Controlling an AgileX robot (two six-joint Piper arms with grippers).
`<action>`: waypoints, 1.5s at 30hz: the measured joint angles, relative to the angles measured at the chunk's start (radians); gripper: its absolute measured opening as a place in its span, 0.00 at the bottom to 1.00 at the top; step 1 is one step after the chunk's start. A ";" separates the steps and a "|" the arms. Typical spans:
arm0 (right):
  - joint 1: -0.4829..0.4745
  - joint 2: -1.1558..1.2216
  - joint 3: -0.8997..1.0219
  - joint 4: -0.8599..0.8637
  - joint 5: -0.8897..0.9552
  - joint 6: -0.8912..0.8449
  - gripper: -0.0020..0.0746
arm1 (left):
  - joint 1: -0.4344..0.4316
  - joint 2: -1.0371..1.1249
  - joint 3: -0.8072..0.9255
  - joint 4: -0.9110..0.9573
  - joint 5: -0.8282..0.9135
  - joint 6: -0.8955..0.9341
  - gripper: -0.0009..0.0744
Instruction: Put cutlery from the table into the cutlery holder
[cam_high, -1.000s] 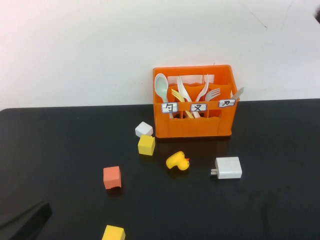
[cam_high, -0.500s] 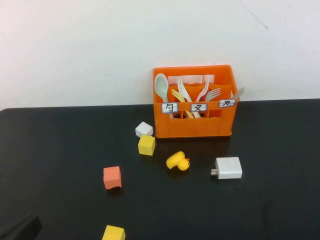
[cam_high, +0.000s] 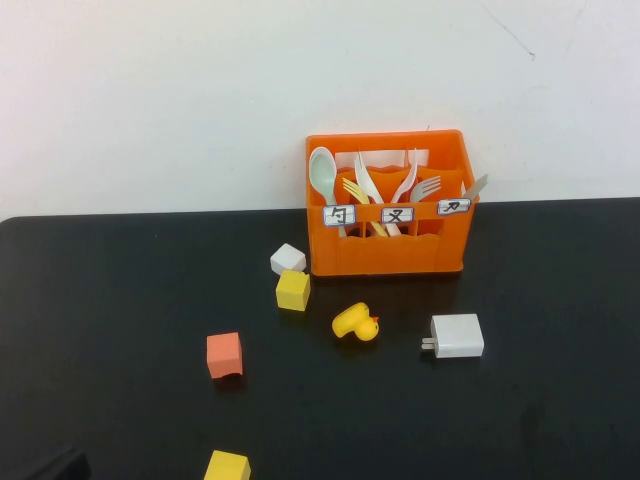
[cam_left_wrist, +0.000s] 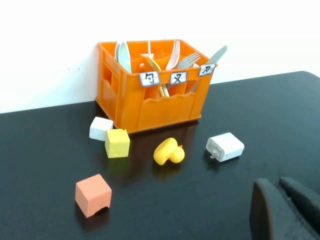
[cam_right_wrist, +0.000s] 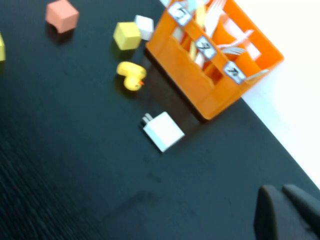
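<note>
The left hand (cam_high: 40, 467) has pulled back to the lower left corner of the high view, only a dark sliver of it left, its fingers closed on nothing. The right hand (cam_right_wrist: 287, 215) is out of the high view, also closed and empty. The pale pink fork (cam_high: 405, 180) and the creamy white fork (cam_high: 362, 178) stand upright in the middle compartment of the cutlery holder (cam_high: 390, 255) at the upper middle. No cutlery is left on the bench (cam_high: 540, 420), so the job looks done.
</note>
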 joint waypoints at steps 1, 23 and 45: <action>0.000 -0.009 0.002 0.014 -0.002 -0.007 0.03 | 0.000 0.000 0.000 0.000 0.001 0.000 0.01; 0.000 -0.023 0.004 0.123 -0.006 -0.009 0.03 | 0.000 0.000 0.000 0.001 0.007 0.000 0.01; -0.181 -0.574 0.559 0.217 -0.285 -0.108 0.02 | 0.000 0.000 0.000 0.001 0.012 0.000 0.01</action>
